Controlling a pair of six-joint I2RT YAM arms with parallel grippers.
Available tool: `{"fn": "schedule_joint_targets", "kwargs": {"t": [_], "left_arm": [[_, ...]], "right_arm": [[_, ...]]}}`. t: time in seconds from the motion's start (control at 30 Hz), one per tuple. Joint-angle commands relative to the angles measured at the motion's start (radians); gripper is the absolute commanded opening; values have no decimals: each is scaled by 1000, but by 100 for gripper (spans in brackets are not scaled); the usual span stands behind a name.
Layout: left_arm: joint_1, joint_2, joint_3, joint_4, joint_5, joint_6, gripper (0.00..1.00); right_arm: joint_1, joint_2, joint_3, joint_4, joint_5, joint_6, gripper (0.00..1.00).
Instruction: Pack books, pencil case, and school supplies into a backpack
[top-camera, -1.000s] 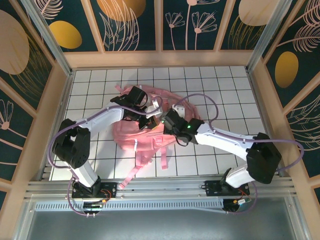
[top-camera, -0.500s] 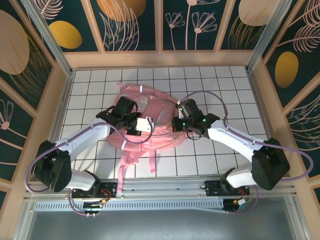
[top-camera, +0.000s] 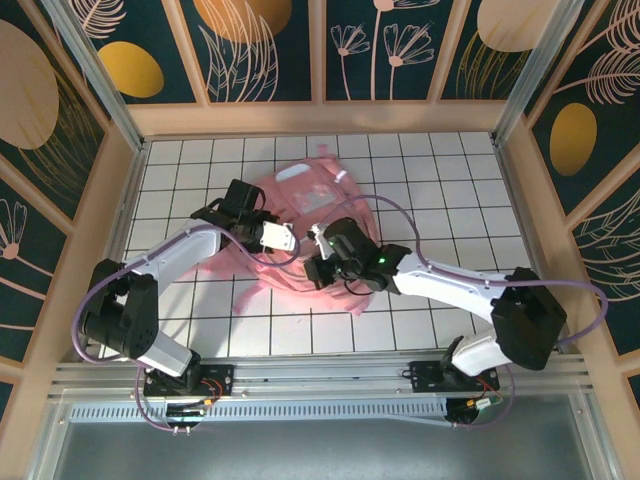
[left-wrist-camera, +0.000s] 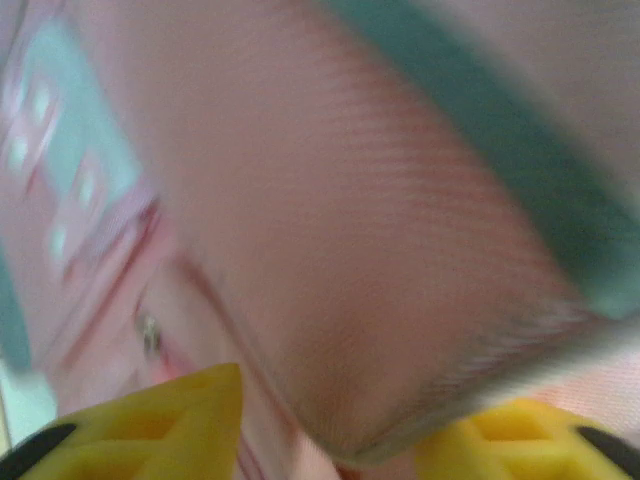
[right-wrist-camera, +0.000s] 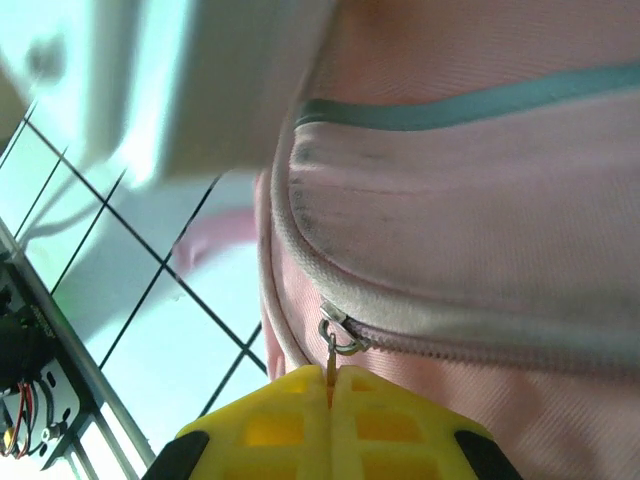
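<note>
Since half a second ago the pink backpack (top-camera: 305, 195) has bunched up and turned clockwise on the white tiled table (top-camera: 450, 200). The right gripper (right-wrist-camera: 331, 385) has slid across to the pack's near edge. It is clamped tight on the thin tab of the zip pull (right-wrist-camera: 338, 338), and the stretch of zip to its right looks closed. The left gripper (top-camera: 278, 238) sits at the pack's left flank. Its fingers (left-wrist-camera: 190, 420) stand apart with a fold of pink fabric hanging between them, seemingly not pinched.

Expect the pack to be soft, light and floppy, dragging and crumpling rather than keeping its shape, so take it by the zip tab, a strap or a firm seam. The left wrist view is blurred, the arms cover the pack's middle, and you cannot tell what it already holds.
</note>
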Motion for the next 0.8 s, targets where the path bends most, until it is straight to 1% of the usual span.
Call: {"fn": "schedule_joint_targets", "kwargs": {"t": [0.0, 0.03, 0.1, 0.13, 0.2, 0.23, 0.3, 0.37, 0.4, 0.53, 0.57, 0.63, 0.67, 0.73, 0.77], "left_arm": [[11, -84, -29, 35, 30, -49, 99], [10, -124, -39, 20, 85, -78, 99], [-3, -232, -125, 28, 226, -147, 99], [-22, -273, -159, 52, 264, -179, 99], [-100, -333, -219, 126, 246, -263, 99], [-126, -336, -225, 133, 241, -283, 99], [-138, -310, -220, 159, 236, -345, 99], [-139, -278, -205, 160, 233, -354, 97], [-139, -260, -194, 156, 233, -350, 95], [-139, -200, -170, 107, 191, -280, 77], [-139, -188, -171, 93, 179, -257, 75], [-139, -177, -185, 90, 169, -242, 75], [-139, -172, -191, 91, 166, -233, 73], [-139, -160, -188, 92, 156, -232, 58], [-139, -149, -181, 84, 160, -227, 49]], "right_arm": [[24, 6, 64, -4, -28, 6, 0], [17, 6, 64, -13, -25, 2, 0], [-1, 6, 55, -18, -45, -2, 0], [-6, 6, 49, -15, -55, -3, 0], [-12, 10, 43, -2, -78, -3, 0], [-12, 16, 41, 1, -90, -1, 0], [-12, 30, 48, 9, -111, 3, 0], [-11, 38, 53, 18, -123, 12, 0], [-12, 39, 52, 22, -126, 18, 0], [-14, 31, 42, 31, -113, 36, 0], [-15, 29, 40, 29, -105, 42, 0], [-15, 26, 37, 27, -95, 55, 0], [-15, 24, 35, 26, -94, 60, 0], [-14, 22, 32, 19, -85, 70, 0], [-13, 22, 31, 9, -74, 75, 0]]}}
